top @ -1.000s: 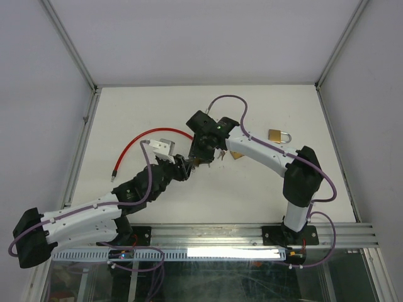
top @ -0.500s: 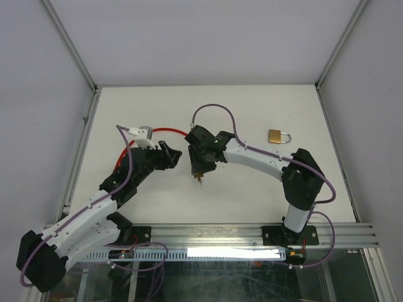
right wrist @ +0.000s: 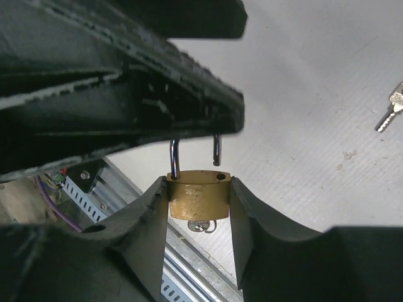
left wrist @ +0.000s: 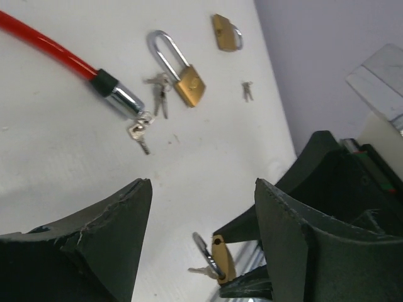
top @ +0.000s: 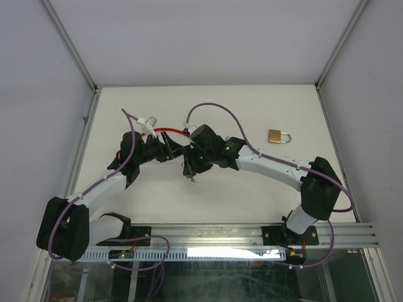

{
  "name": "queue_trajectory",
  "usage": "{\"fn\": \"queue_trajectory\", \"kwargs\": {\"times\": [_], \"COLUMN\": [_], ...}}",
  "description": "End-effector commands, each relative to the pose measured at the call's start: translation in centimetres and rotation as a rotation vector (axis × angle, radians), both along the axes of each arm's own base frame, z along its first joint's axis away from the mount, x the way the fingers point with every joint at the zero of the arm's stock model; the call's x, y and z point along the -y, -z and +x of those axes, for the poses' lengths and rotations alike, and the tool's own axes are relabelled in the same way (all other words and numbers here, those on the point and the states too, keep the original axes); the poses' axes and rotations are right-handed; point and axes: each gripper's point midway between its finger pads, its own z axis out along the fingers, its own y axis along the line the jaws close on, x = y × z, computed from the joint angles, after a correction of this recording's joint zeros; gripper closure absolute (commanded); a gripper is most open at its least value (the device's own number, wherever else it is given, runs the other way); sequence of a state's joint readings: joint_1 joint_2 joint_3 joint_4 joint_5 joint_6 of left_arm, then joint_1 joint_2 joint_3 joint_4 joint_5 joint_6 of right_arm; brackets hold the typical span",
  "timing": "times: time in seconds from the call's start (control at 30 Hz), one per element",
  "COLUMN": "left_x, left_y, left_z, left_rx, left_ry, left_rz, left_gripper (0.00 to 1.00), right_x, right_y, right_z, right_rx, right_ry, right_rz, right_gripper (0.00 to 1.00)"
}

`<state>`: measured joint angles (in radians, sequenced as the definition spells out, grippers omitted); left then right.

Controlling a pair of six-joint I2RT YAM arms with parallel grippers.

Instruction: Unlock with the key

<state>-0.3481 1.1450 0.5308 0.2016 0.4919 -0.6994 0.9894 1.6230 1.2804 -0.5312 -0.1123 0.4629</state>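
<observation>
Right wrist view: right gripper point(right wrist: 198, 184) is closed narrow on the brass body of the held padlock point(right wrist: 198, 200), one finger on each flank. The shackle points up. Its left leg enters the body, and its right leg ends just short of it, leaving a gap. The shackle top is hidden behind a dark part above. A key bunch point(right wrist: 200, 225) hangs under the body. A loose key point(right wrist: 390, 112) lies on the white table point(right wrist: 302, 94) to the right.

Left wrist view: left gripper point(left wrist: 203, 189) has its jaws wide with nothing between them. Beyond lie a red cable lock point(left wrist: 53, 49) with a key at its metal end, then a long-shackle padlock point(left wrist: 181, 74) flat on the table with keys touching it. A small padlock point(left wrist: 225, 31) lies farther off. The held padlock shows low in this view, in the right gripper, with its keys dangling.

Top external view: the two grippers sit just beside each other, slightly left of the table's middle. The small padlock lies alone, far right and well apart from them.
</observation>
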Motion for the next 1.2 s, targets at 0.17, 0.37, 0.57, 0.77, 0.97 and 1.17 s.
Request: {"fn": "queue_trajectory", "kwargs": {"times": [0.17,0.37,0.57,0.77,0.97,1.17], "left_x": [2.5,2.5,2.6,2.6,2.6,2.1], "left_y": [-3.4,-2.5,-2.2,-2.8,-2.6,-1.8], "left_z": [-3.1,-4.1,-5.2,-6.0,-6.1,-3.9], "left_rx": [0.052,0.007,-0.038,-0.06,-0.072,-0.055], "left_ry": [0.246,0.287,0.33,0.36,0.345,0.224], "left_rz": [-0.249,-0.258,-0.285,-0.334,-0.34,-0.294], "left_gripper": [0.31,0.31,0.35,0.46,0.45,0.35], "right_x": [-1.9,-1.5,-0.1,1.3,1.2,0.1], "right_y": [-4.5,-5.2,-4.9,-3.8,-3.5,-4.6], "right_z": [0.1,0.8,1.8,2.4,2.2,0.7], "right_rx": [0.08,0.09,0.071,0.051,0.021,-0.007], "right_ry": [-0.04,-0.013,0.048,0.101,0.085,-0.008], "right_rz": [0.196,0.243,0.273,0.276,0.282,0.343], "right_gripper": [1.0,1.0,1.0,1.0,1.0,1.0]}}
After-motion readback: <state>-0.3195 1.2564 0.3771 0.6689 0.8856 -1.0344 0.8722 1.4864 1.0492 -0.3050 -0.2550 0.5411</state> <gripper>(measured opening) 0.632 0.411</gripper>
